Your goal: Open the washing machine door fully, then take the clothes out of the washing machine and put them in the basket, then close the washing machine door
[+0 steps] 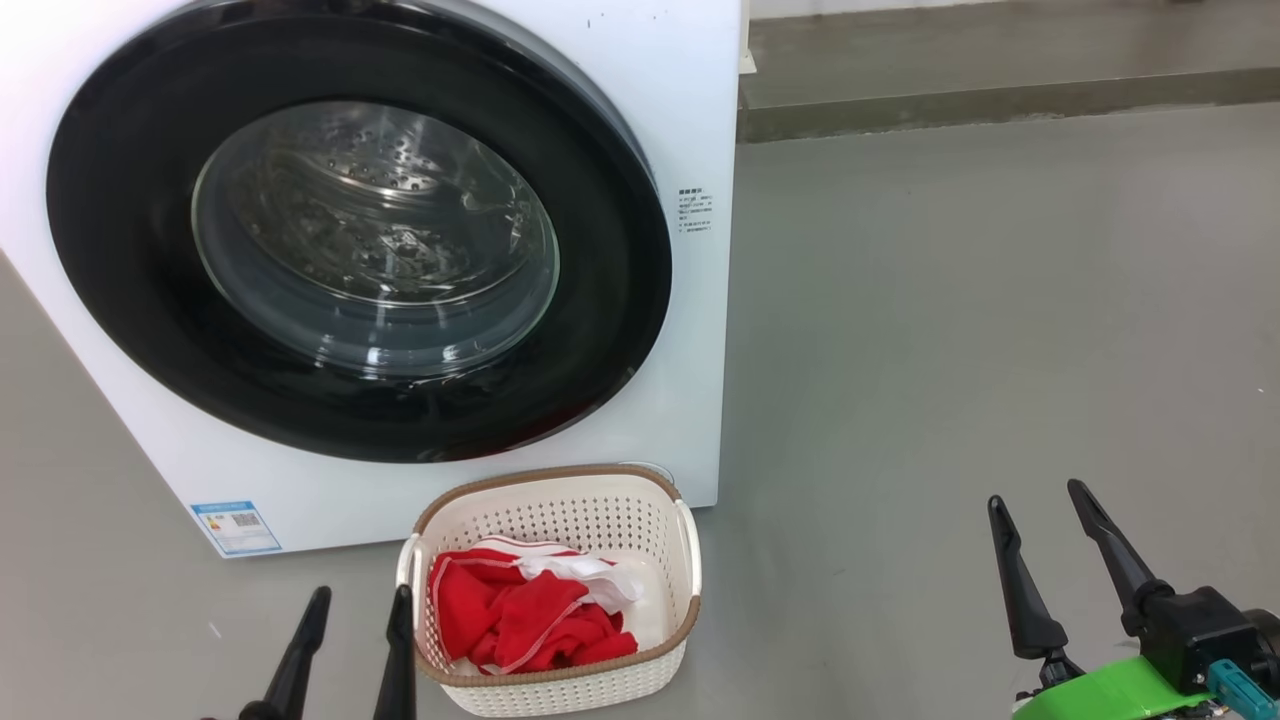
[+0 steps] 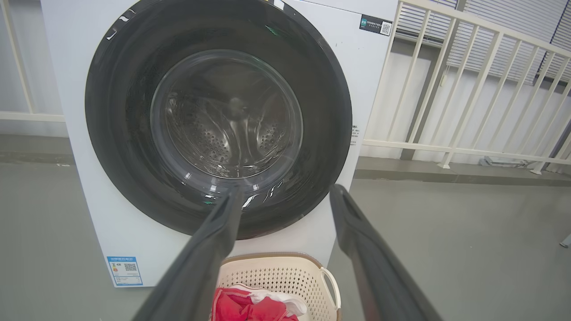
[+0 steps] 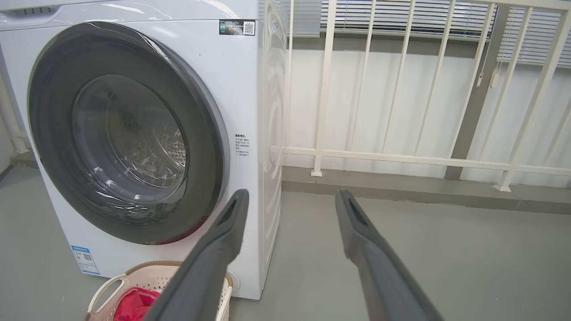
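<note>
Head view: washing machine (image 1: 690, 100) stands on grey floor (image 1: 950, 300). The washing machine door (image 1: 120, 250) is shut flush against its front, and the steel drum (image 1: 380, 210) is visible through the glass. Basket (image 1: 560, 525) sits on the floor just before the machine's lower front, below the door, with the clothes (image 1: 520, 620) heaped inside it. Left gripper (image 1: 361, 592) is at lower left, just beside the basket's left wall, jaws spread, empty. Right gripper (image 1: 1035, 493) is at lower right, well apart from the basket, jaws spread, empty.

Left wrist view: fingers (image 2: 209, 249) are wide apart, framing the door's lower rim. The basket with the red clothes lies between them at the bottom edge.

Right wrist view: fingers are wide apart and empty. The machine is at left, with a white railing (image 3: 401, 154) behind at right.
</note>
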